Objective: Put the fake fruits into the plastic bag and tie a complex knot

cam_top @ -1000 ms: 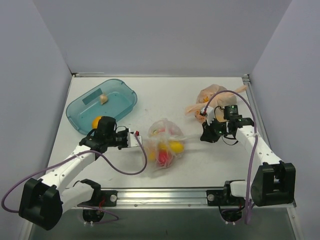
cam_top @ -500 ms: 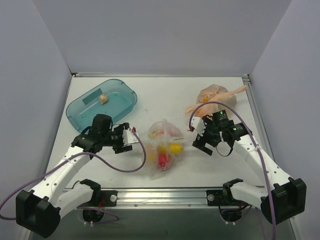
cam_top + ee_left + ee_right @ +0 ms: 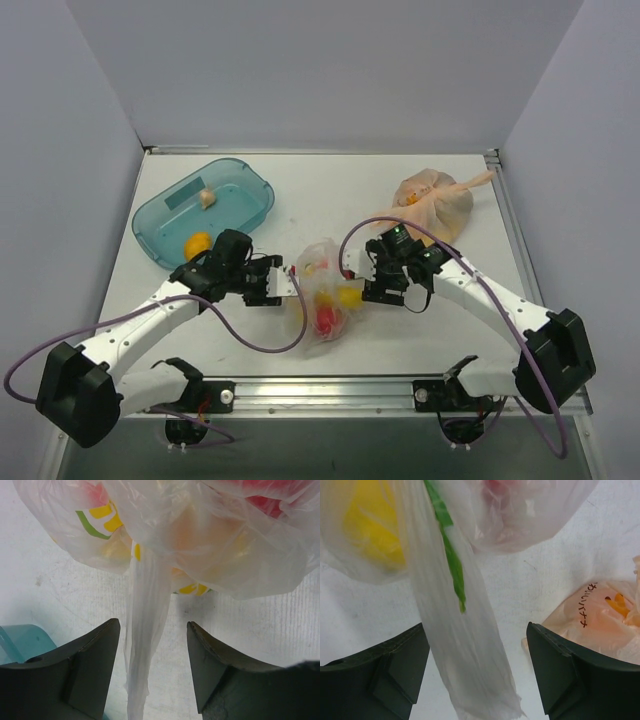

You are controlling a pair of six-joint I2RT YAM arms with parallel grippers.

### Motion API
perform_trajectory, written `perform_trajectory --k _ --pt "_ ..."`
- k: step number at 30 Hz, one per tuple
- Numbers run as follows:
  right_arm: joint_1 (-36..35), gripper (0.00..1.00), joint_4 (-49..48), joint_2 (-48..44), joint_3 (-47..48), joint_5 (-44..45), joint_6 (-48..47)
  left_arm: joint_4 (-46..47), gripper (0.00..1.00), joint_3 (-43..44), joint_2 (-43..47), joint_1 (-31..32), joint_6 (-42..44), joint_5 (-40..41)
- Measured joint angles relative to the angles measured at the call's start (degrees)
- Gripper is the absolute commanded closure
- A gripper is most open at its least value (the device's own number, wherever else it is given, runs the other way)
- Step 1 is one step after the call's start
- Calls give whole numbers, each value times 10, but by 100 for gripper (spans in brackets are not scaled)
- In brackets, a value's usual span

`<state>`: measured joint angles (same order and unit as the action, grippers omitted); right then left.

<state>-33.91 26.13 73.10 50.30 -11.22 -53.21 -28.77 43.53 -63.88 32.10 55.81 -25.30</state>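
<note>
Moved: both arms have swung inward from the sides and now flank the plastic bag (image 3: 325, 285).
Left claw (image 3: 152, 635): released, at the bag's 9 o'clock; a twisted clear tail (image 3: 144, 670) lies loose between its fingers.
Right claw (image 3: 477, 637): released, at the bag's 3 o'clock; a second clear tail (image 3: 465, 670) lies unpinched in its gap.
Fake fruits (image 3: 350, 296): yellow and red ones sit inside the bag, mid-tabletop (image 3: 330, 190).
Teal tray (image 3: 240, 180): at 10 o'clock, holding an orange fruit (image 3: 197, 243).
Peach-orange bag (image 3: 435, 195): at 2 o'clock.

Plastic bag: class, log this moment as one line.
plastic bag: holds fake fruits | left gripper: open, bag end between jaws | right gripper: open, other end between jaws
</note>
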Motion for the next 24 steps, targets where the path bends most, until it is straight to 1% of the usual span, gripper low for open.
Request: perform_trajectory --k 1,2,3,4,5,9,11,15,18,21,24 --pt "-6 37 -7 9 1 6 3 7 44 0 -6 3 -1 7" --pt "-10 49 -13 16 3 11 10 14 62 0 -11 7 -4 16" --pt "-14 63 -18 24 8 16 20 22 75 -1 -15 10 -15 26" --pt "-16 88 -22 30 13 20 32 29 84 -1 -19 11 -28 36" --pt "-16 99 -26 37 20 27 48 35 100 -1 -22 13 -46 47" --pt "1 100 -46 49 39 40 172 72 100 -14 -20 14 -153 75" --pt "19 100 -58 49 39 30 247 111 100 -37 -3 18 -244 98" --pt "64 100 -83 45 35 -35 396 180 100 -79 59 27 -436 156" --pt "97 100 -101 25 22 -85 506 207 100 -77 79 30 -589 197" --pt "130 100 -116 4 12 -134 607 215 100 -72 78 18 -708 203" --pt "164 100 -125 -7 6 -172 678 212 100 -57 67 10 -802 201"
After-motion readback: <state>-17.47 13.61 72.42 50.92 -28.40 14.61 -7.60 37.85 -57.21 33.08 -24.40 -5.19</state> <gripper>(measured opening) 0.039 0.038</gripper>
